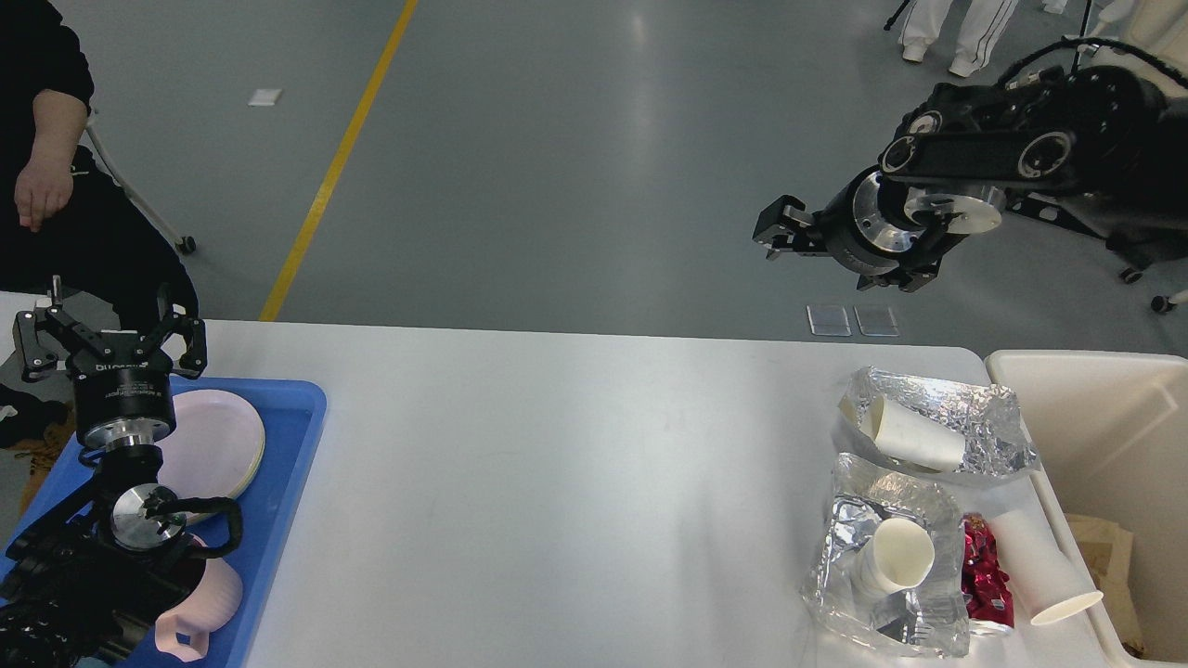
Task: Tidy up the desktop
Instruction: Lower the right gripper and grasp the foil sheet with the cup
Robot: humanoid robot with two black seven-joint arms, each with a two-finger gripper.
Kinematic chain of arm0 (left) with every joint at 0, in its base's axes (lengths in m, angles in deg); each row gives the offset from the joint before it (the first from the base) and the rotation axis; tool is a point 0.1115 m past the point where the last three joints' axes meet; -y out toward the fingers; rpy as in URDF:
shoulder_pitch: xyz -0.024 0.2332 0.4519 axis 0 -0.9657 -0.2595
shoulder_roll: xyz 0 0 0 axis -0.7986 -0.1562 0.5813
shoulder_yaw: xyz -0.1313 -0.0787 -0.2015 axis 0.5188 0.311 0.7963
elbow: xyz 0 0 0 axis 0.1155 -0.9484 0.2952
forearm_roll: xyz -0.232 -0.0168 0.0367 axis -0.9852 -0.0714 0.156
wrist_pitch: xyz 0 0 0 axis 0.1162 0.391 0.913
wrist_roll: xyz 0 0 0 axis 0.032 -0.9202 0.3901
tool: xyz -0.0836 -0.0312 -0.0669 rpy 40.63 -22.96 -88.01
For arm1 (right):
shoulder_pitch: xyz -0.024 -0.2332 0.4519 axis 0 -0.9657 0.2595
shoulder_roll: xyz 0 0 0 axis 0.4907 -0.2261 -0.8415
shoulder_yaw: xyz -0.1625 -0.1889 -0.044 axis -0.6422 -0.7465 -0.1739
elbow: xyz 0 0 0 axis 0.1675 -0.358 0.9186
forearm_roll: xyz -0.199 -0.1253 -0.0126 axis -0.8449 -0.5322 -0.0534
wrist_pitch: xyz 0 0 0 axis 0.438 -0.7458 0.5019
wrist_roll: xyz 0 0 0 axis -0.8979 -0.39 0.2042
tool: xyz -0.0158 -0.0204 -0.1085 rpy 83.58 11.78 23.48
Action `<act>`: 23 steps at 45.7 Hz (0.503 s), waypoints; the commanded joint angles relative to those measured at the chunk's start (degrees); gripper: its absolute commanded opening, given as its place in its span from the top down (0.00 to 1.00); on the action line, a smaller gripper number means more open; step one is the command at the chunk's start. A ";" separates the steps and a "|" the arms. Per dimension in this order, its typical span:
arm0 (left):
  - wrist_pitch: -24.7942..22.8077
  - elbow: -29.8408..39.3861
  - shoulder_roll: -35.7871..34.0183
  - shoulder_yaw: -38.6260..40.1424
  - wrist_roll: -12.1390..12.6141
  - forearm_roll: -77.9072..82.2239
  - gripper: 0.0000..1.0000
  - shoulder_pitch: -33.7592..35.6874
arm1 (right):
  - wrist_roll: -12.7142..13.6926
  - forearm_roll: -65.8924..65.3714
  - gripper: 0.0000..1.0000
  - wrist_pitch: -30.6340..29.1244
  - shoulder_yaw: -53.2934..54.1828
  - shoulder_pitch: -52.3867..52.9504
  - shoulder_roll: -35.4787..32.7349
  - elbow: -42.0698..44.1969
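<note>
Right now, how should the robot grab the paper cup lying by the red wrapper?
Probably across the paper cup at its middle, coming straight down from above. It lies on its side on the desktop, open mouth toward the near right, so its round wall faces up. The red wrapper crowds its left side, so the fingers should close along that gap carefully.

A matte white is being shown by the wide rounded-corner desktop [557, 482]. Bright blue is being displayed by the rectangular plastic tray [283, 482], pale pink by the round plates [218, 443] and ribbed mug [206, 608]. Crinkled silver is being reflected by the foil sheets [974, 413], white by the paper cups [914, 443], glossy red by the crumpled wrapper [982, 571], and cream by the plastic bin [1104, 408].
</note>
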 commanded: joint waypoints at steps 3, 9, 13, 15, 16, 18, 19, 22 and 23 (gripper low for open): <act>0.00 0.00 0.00 0.00 0.00 0.00 0.04 0.00 | -0.01 0.25 0.00 -8.83 0.18 5.85 1.45 -0.85; 0.00 0.00 0.00 0.00 0.00 0.00 0.04 0.00 | 0.08 0.16 0.00 -8.65 0.35 4.11 4.53 -0.85; 0.00 0.00 0.00 0.00 0.00 0.00 0.04 0.00 | 0.17 0.25 0.00 -7.95 0.18 -1.95 9.00 -0.41; 0.00 0.00 0.00 0.00 0.00 0.00 0.04 0.00 | 0.17 0.16 0.00 -6.90 0.09 -4.77 11.11 -0.24; 0.00 0.00 0.00 0.00 0.00 0.00 0.04 0.00 | 0.17 0.16 0.00 -6.11 0.00 -6.00 11.82 -0.24; 0.00 0.00 0.00 0.00 0.00 0.00 0.04 0.00 | 0.25 0.16 0.00 -4.01 -0.09 -8.37 13.14 -0.24; 0.00 0.00 0.00 0.00 0.00 0.00 0.04 0.00 | 0.25 0.16 0.00 -3.04 -0.09 -9.43 13.67 -0.24; 0.00 0.00 0.00 0.00 0.00 0.00 0.04 0.00 | 0.25 0.16 0.00 -0.75 -0.17 -11.89 14.81 -0.15; 0.00 0.00 0.00 0.00 0.00 0.00 0.04 0.00 | 0.25 0.16 0.00 -0.22 -0.17 -12.68 15.08 -0.15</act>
